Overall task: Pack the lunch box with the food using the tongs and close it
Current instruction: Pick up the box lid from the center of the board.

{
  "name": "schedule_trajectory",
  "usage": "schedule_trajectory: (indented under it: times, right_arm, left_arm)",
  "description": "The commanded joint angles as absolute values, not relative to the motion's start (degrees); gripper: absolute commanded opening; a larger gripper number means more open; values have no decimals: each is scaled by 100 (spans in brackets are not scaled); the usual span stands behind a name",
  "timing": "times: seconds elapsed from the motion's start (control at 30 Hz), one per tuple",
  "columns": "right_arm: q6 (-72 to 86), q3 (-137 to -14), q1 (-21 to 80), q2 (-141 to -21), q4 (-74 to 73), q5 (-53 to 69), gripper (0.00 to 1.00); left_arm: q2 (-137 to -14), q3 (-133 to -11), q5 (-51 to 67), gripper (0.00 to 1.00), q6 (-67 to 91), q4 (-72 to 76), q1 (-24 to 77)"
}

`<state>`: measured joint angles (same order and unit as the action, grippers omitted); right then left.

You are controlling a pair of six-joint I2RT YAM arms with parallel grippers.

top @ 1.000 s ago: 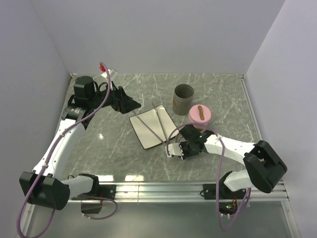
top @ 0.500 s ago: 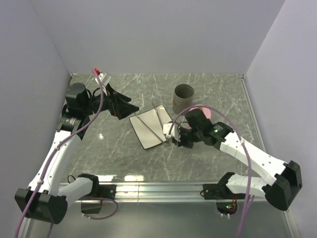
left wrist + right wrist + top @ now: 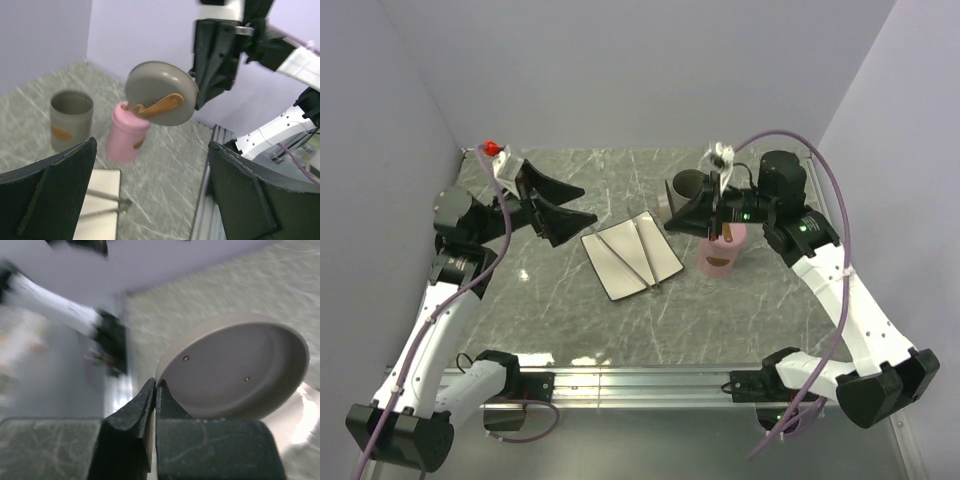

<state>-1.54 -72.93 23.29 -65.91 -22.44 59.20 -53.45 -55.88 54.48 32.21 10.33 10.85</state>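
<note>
From above: left arm bent, elbow out to the side, left gripper high over the table, jaws wide apart, nothing between them. Right arm reaching tall, right gripper pointing toward the left one, clamped tight on a lid that is hard to make out here. Tongs lying on a white tray, below and between both grippers, touched by neither. Pink container just under the right wrist. Grey cup behind the right fingers, partly covered.

From the left wrist: two dark fingers at the bottom corners, cut off by the frame. Straight ahead, grey lid with orange-brown handle, pinched at its edge. Lower down, only the joined end of the tongs visible.

From the right wrist: fingers pressed together on the lid rim, hollow underside facing the camera. Background too blurred to read.
</note>
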Motion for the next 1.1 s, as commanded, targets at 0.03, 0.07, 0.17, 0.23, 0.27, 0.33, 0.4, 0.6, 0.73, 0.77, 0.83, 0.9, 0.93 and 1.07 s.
schedule_trajectory:
  times: [0.03,0.07,0.17,0.23,0.27,0.33,0.4,0.6,0.73,0.77,0.83,0.9,0.93,1.07]
  right_arm:
    - [5353,-6672,2031,-6960,3119,7119,0]
    - [5996,-6627,1978,-7074,3755,7067,0]
    - [7424,-6750,1899,-7418,4876,6707,0]
    - [8189,-6759,1732,-7514,5342,6261,0]
    - [8505,-6741,1662,-7558,5579,6075,0]
    - [9489,-6575,1442,-7655,6081,5706,0]
    - [10400,-6269,1301,-7734,6449,5099,0]
    - [11371,-5784,1204,-7901,6969,4404,0]
    - [11514,-5809,1222,-7963,6987,4359,0]
    - [11531,-5818,1248,-7963,6961,4359,0]
    - [11566,-5818,1301,-7963,6874,4351,0]
    - [11584,-5810,1423,-7954,6847,4359,0]
    - [11584,-5801,1459,-7954,6838,4377,0]
    - [11479,-5801,1599,-7875,6689,4456,0]
  left_arm:
    - [-5168,-5608,5379,99,3506,2284,1063]
    - [-5194,-5590,5362,99,3750,2668,1063]
    - [-5291,-5590,5196,98,4304,3198,1064]
    - [-5413,-5642,5028,98,4560,3523,1063]
    - [-5466,-5660,4871,97,4831,3611,1063]
    - [-5641,-5739,4773,96,5088,3963,1063]
    - [-5783,-5853,4737,94,5334,4200,1072]
    - [-6327,-6117,4720,87,5484,4614,1221]
    - [-6679,-6284,4693,85,5450,4562,1502]
    - [-6714,-6302,4693,85,5354,4483,1555]
    - [-6828,-6346,4711,84,5117,4263,1756]
    - [-6942,-6407,4711,84,4940,4114,1872]
    - [-6978,-6425,4711,84,4792,4096,1968]
    - [-7189,-6635,4702,80,4465,4113,2065]
